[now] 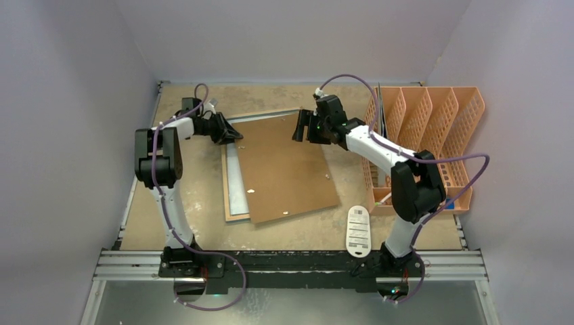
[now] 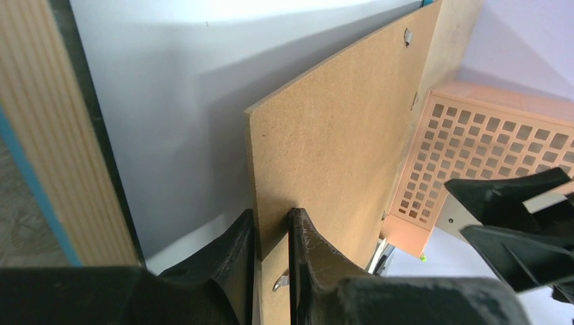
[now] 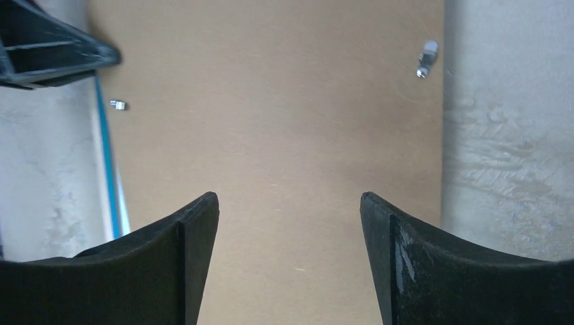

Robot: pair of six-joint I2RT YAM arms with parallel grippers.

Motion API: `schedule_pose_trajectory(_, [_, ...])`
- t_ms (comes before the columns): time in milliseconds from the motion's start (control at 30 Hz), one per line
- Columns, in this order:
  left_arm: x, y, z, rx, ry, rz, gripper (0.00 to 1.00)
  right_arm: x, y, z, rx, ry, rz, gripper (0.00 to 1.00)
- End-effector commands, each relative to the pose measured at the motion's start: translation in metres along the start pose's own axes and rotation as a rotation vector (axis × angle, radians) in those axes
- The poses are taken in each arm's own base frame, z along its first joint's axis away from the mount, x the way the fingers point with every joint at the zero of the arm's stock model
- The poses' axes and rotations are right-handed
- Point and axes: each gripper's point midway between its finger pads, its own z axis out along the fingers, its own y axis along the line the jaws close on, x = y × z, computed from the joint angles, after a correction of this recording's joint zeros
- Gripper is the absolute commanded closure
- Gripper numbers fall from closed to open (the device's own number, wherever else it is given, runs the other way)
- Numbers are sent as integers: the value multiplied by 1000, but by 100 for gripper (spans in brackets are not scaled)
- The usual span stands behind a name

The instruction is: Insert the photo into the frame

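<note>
While backing board (image 1: 284, 166) overlies frame (image 1: 235, 217), rack (image 1: 433, 128) nearby

The backing board (image 1: 288, 166) is matt brown fibreboard, smooth with a faint fleck, and carries small shiny metal tabs (image 3: 426, 59). The frame (image 2: 74, 156) shows pale, straight-grained bare wood with a bright blue painted edge, and the photo (image 2: 169, 115) lying in it presents a plain, smooth, matt white paper back. The surface (image 1: 189, 203) is rough, mottled, scuffed beige, the rack (image 1: 433, 122) is orange perforated plastic, and the jaws are dull black plastic with light scratches.
</note>
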Motion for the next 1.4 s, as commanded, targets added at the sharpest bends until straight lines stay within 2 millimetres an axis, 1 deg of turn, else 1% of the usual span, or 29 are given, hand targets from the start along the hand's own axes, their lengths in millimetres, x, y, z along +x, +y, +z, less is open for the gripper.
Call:
schedule_pose_trajectory(0, [-17, 2, -3, -84, -85, 48, 81, -18, 26, -21, -92, -37, -16, 22])
schedule_pose_trajectory(67, [-20, 6, -3, -109, -100, 46, 81, -16, 14, -17, -31, -40, 0, 21])
schedule_pose_trajectory(133, [-24, 9, -4, -129, -112, 47, 81, -14, -8, -11, 85, -49, 16, 18])
schedule_pose_trajectory(200, [-27, 9, -3, -132, -113, 52, 79, -9, -36, -7, 223, -59, 33, 15])
schedule_pose_trajectory(267, [-27, 6, -2, -119, -101, 55, 76, 0, -53, -4, 296, -40, 32, 13])
schedule_pose_trajectory(367, [-25, 1, -4, -107, -100, 64, 72, 14, -67, 0, 347, -11, 26, 12])
schedule_pose_trajectory(500, [-20, -2, -5, -95, -94, 64, 68, 35, -77, 5, 368, 46, 25, 12])
schedule_pose_trajectory(600, [-18, -6, -6, -80, -90, 62, 66, 47, -72, 8, 329, 81, 29, 16])
schedule_pose_trajectory(700, [-21, -13, -6, -70, -99, 68, 65, 53, -69, 9, 297, 102, 32, 18])
schedule_pose_trajectory(767, [-25, -17, -7, -64, -106, 69, 65, 55, -62, 10, 257, 117, 32, 20])
schedule_pose_trajectory(933, [-32, -22, -7, -67, -125, 66, 64, 50, -39, 10, 145, 123, 31, 27])
schedule_pose_trajectory(1000, [-35, -22, -7, -74, -134, 63, 64, 46, -33, 10, 123, 119, 32, 31])
schedule_pose_trajectory(1067, [-39, -22, -8, -81, -145, 61, 65, 42, -26, 10, 90, 120, 33, 33])
schedule_pose_trajectory(1267, [-54, -26, -7, -87, -173, 64, 65, 36, -18, 13, 59, 111, 37, 34])
schedule_pose_trajectory(1367, [-60, -24, -7, -99, -183, 61, 66, 34, -15, 17, 47, 112, 34, 34])
